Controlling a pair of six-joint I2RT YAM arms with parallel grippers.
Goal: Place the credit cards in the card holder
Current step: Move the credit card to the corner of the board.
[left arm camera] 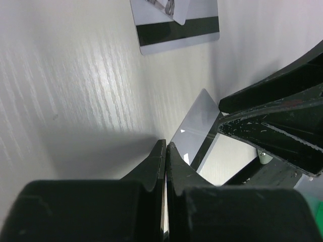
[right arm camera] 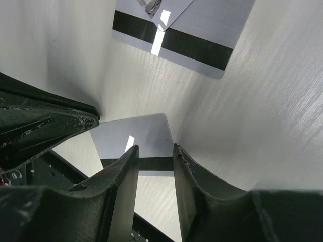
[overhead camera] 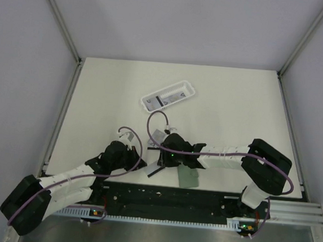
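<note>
Left fingers [left arm camera: 151,174] meet closed at the lower edge of the credit card [left arm camera: 196,126], mid-frame; right fingers [right arm camera: 123,176] stand parted, that card showing between them.

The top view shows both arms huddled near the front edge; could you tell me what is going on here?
The left gripper is shut on the edge of a credit card, and the right gripper has its jaws apart at that same card. Another striped card lies on the table just beyond them. The green card holder lies at the table's near edge, close to the right gripper.
</note>
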